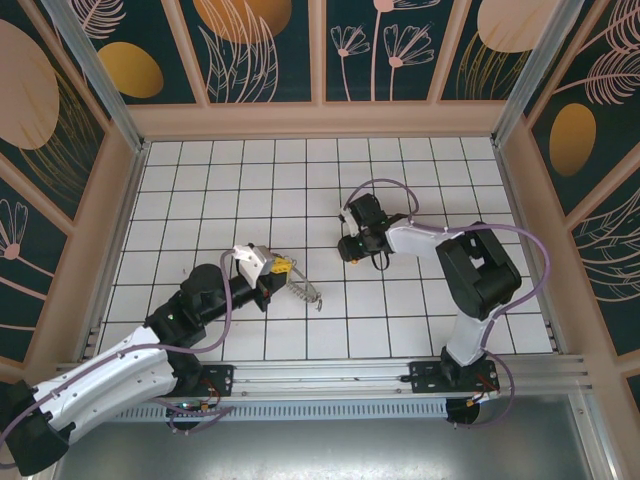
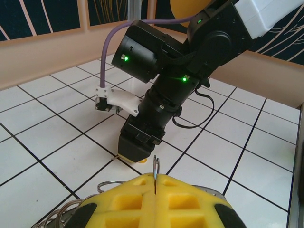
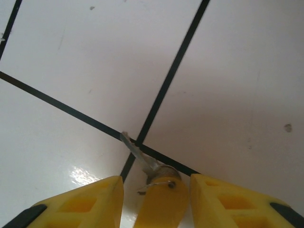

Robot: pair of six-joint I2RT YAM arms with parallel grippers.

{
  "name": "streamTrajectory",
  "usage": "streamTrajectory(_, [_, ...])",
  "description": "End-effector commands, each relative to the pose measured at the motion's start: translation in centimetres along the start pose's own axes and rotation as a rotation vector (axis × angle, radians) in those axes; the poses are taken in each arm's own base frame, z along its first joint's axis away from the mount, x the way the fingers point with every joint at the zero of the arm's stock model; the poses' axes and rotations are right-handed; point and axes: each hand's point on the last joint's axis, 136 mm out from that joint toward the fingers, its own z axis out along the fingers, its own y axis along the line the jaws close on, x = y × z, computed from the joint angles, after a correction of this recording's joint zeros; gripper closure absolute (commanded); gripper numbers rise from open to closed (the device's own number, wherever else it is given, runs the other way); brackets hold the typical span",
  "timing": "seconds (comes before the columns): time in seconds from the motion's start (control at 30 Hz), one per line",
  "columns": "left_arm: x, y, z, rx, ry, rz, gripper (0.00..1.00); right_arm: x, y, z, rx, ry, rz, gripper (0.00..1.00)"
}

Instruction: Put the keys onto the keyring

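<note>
Right fingers: My right fingers [image 1: 346, 250] stood open with their tips down at the desk [image 1: 420, 180], holding nothing. They straddled one loose key [image 3: 141, 158] that lay flat across a crossing of tile lines [image 3: 166, 85], with a yellow-orange piece [image 3: 159, 209] at its head end between them.
Left fingers: My left fingers [image 2: 155, 192] were pressed shut on the keyring [image 2: 155, 167], whose thin edge stuck up out of the seam. A coiled metal chain hung from it just beside the tips. I could not tell whether the chain touched the desk.
Risk, pick-up: I judged the flat key the weak spot. It was thin and flush with the desk, so closing could have skidded it sideways, pinched only the yellow-orange piece, or scraped my tips on the tile.
Risk, ring: I had only a narrow bite on the keyring. The hanging weight could have turned the ring in the grip and spoiled the threading angle.
Risk, arms: The two sets of fingers were near each other, so a careless carry across could have knocked the chain.
Right arm: My right arm [image 1: 470, 270] reached left from its base, elbow raised and wrist bent steeply down.
Left arm: My left arm [image 1: 190, 305] stretched low from the near-left corner towards the middle, with its fingers roughly level and facing the right arm.
</note>
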Motion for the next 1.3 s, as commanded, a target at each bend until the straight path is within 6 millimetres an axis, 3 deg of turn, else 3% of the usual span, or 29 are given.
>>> streamTrajectory(0.0, [-1.6,-0.2,0.0,0.008,-0.056,0.004,1.0,-1.1,0.3,0.3,0.021,-0.024,-0.017,0.59])
streamTrajectory(0.2, [-1.6,-0.2,-0.1,0.007,-0.06,0.003,1.0,-0.9,-0.1,0.9,0.055,-0.01,-0.03,0.61])
streamTrajectory(0.47, [-1.7,-0.4,-0.1,0.015,-0.062,0.004,1.0,-1.0,0.1,0.4,0.076,-0.017,-0.054,0.69])
streamTrajectory(0.63, [-1.8,-0.4,-0.1,0.018,-0.06,0.004,1.0,-0.1,-0.3,0.2,0.132,0.014,-0.09,0.8])
streamTrajectory(1.0, [-1.8,-0.6,-0.1,0.03,-0.056,-0.003,1.0,0.4,0.0,-0.7,0.118,-0.001,-0.108,0.92])
streamTrajectory(1.13, [-1.9,-0.7,-0.2,0.032,-0.055,-0.004,1.0,0.7,0.0,-1.0,0.114,-0.002,-0.097,0.93])
streamTrajectory(1.27, [-2.0,-0.8,-0.2,0.04,-0.06,-0.005,1.0,1.0,-0.2,-1.2,0.12,-0.003,-0.088,0.86])
